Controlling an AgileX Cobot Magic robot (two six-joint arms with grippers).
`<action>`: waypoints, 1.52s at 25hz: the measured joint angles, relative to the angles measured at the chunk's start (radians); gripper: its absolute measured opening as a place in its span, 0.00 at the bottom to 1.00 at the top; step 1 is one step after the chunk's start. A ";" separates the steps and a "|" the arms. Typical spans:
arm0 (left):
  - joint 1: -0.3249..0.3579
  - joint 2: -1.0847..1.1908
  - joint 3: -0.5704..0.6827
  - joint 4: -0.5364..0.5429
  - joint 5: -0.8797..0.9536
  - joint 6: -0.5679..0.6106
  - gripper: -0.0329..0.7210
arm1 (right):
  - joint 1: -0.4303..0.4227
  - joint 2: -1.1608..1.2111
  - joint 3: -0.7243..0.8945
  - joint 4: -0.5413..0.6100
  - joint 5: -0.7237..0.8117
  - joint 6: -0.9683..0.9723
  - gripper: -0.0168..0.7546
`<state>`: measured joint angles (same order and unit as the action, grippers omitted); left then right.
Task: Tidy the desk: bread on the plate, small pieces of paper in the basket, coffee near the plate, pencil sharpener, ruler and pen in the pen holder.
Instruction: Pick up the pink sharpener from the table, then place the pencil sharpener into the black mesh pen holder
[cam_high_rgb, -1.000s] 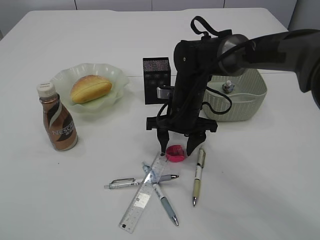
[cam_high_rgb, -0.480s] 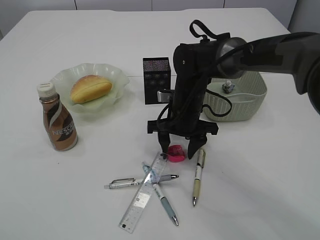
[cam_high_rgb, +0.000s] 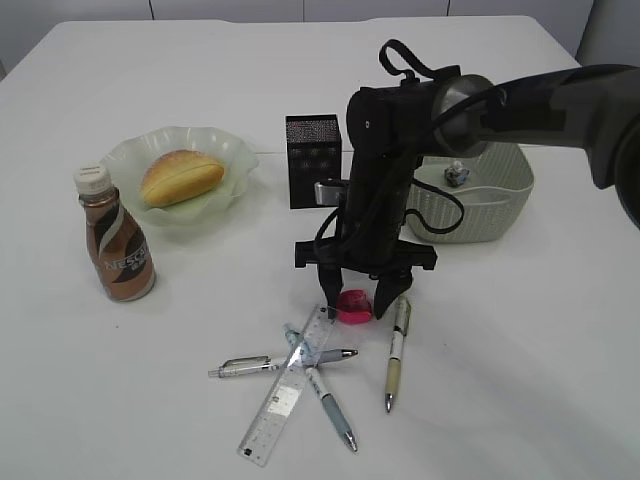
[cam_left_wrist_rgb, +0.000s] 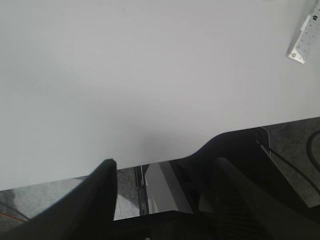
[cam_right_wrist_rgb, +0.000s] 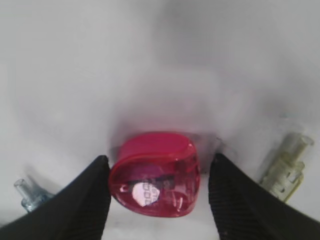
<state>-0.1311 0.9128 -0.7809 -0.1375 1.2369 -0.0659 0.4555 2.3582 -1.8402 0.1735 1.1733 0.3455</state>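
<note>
The pink pencil sharpener (cam_high_rgb: 352, 306) (cam_right_wrist_rgb: 155, 175) lies on the desk (cam_high_rgb: 520, 360) between the fingers of my right gripper (cam_high_rgb: 356, 300) (cam_right_wrist_rgb: 159, 165). That gripper points straight down and stands open around it; a gap shows at the right finger. The clear ruler (cam_high_rgb: 290, 385) (cam_left_wrist_rgb: 306, 40) lies crossed with two pens (cam_high_rgb: 325, 390) just in front, and a cream pen (cam_high_rgb: 397, 352) lies to the right. The bread (cam_high_rgb: 181, 176) rests on the green plate (cam_high_rgb: 232, 152), with the coffee (cam_high_rgb: 117, 250) beside it. My left gripper (cam_left_wrist_rgb: 162, 165) is open and empty at the desk's near edge.
The black mesh pen holder (cam_high_rgb: 313, 160) stands behind my right arm. The grey-green basket (cam_high_rgb: 480, 205) at the right holds a small piece of paper (cam_high_rgb: 456, 175). In the right wrist view, pen ends (cam_right_wrist_rgb: 285, 165) flank the fingers closely.
My right gripper has come down so that its fingers straddle the sharpener, and the jaws have narrowed slightly. The left gripper and the other objects have not moved.
</note>
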 joint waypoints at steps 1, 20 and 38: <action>0.000 0.000 0.000 0.000 0.000 0.000 0.62 | 0.000 0.000 0.000 0.000 0.000 0.000 0.63; 0.000 0.000 0.000 0.002 0.000 0.000 0.62 | 0.000 0.008 -0.093 -0.035 0.028 -0.046 0.51; 0.000 0.000 0.000 0.008 0.000 0.000 0.62 | 0.000 0.010 -0.279 -0.044 0.049 -0.093 0.51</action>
<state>-0.1311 0.9128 -0.7809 -0.1291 1.2369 -0.0659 0.4555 2.3679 -2.1191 0.1294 1.2225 0.2530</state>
